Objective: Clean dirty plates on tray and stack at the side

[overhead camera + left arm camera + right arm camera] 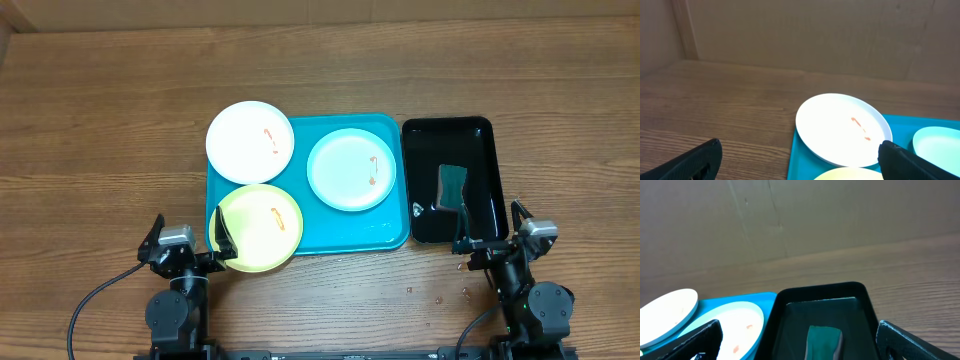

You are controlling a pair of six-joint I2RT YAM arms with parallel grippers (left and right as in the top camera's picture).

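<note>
Three plates lie on the turquoise tray [322,228], each with small orange-red smears. The white plate [250,142] overhangs its far left corner. At the right sits the pale blue plate [351,169]. The yellow-green plate [259,227] pokes over the near edge. My left gripper [187,245] stands open near the table's front, its right finger over the yellow-green plate's left rim. The left wrist view shows that gripper [800,165] empty, with the white plate [840,127] ahead. My right gripper [490,225] is open and empty at the black tray's near end.
A glossy black tray [482,135] stands right of the turquoise one, with a green sponge [453,187] inside it; the right wrist view shows the sponge [824,340] between my open fingers. A few small specks [440,296] lie on the wood table near the front right.
</note>
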